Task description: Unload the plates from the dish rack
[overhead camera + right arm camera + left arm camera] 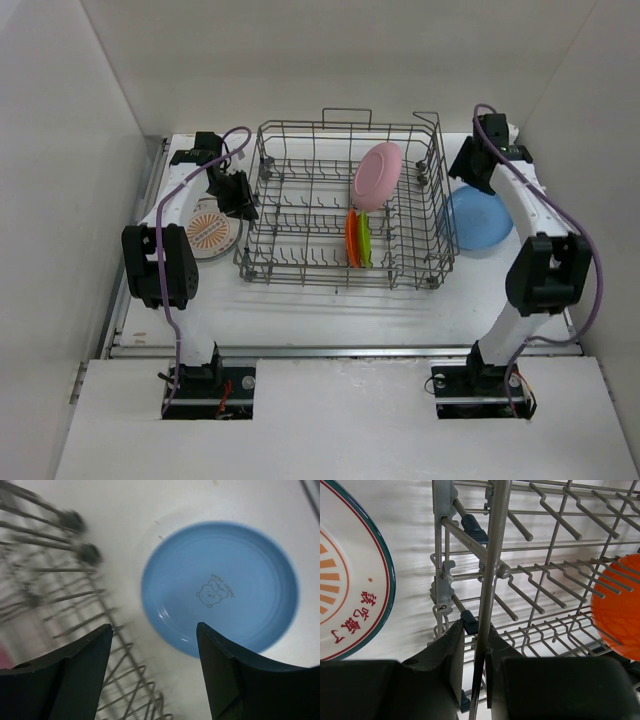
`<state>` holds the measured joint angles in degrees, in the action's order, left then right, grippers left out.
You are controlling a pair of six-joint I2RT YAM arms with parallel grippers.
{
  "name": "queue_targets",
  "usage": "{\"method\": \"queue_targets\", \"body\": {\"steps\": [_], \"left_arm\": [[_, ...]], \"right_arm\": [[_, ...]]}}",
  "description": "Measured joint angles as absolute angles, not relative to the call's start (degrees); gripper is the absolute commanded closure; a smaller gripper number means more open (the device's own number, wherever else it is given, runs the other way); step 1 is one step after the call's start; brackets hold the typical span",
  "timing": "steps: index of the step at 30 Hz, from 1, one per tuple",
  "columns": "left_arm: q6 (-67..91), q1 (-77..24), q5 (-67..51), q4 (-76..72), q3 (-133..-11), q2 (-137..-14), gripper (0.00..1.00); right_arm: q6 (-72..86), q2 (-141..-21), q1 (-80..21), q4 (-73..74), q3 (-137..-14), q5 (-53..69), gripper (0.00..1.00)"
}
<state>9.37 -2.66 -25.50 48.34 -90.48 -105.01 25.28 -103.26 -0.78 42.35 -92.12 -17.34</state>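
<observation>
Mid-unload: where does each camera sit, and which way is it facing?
Top: above and behind the bases, facing down onto the rack; left arm and right arm show.
Left wrist: facing along the left claw, shut on a rack wire; sunburst plate beside.
Right wrist: facing down past the open right claw onto the blue plate.
Shared: top shows both plates too.

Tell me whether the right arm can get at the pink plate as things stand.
Probably yes: the open right gripper hangs beside the rack, and the pink plate sticks up above its wires.
</observation>
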Motion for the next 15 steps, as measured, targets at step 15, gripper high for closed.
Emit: {"method": "queue_targets", "body": {"steps": [15], "left_arm": [[9.3,-2.68,-25.87,47.99,-89.69,-104.49,1.0]], "right_arm": [[27.07,-91.02,-18.61,23.68,-99.85,-6.92,0.26]]}}
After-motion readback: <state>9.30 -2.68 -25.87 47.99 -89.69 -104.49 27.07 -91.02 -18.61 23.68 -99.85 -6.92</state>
